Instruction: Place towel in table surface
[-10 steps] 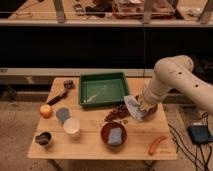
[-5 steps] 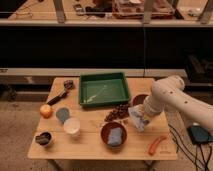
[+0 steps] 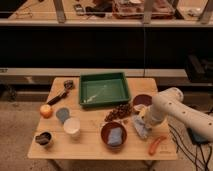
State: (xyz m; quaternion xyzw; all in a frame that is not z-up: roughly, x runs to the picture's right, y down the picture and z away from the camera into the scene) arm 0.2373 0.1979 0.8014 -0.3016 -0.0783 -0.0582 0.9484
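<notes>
The towel (image 3: pixel 140 128), pale grey and rumpled, hangs from my gripper (image 3: pixel 143 120) at the right part of the table surface (image 3: pixel 90 146). Its lower end reaches down to the light wooden planks. My gripper is shut on the towel's upper end, and the pale arm (image 3: pixel 167 106) bends in from the right above it. The towel is just right of a red-brown bowl (image 3: pixel 105 131), which holds a smaller, bluer folded cloth (image 3: pixel 115 136).
A green tray (image 3: pixel 104 89) stands at the back middle, with a dark heap (image 3: pixel 119 112) in front of it. A brown bowl (image 3: pixel 142 101) is behind the gripper and an orange-red stick (image 3: pixel 156 144) to its right. On the left are an orange (image 3: pixel 46 110), a grey disc (image 3: pixel 62 114), a white cup (image 3: pixel 72 126) and a small dark bowl (image 3: pixel 43 139).
My arm has swung down and towards the table's front, carrying the towel from above the brown bowl to just over the planks beside the red-brown bowl.
</notes>
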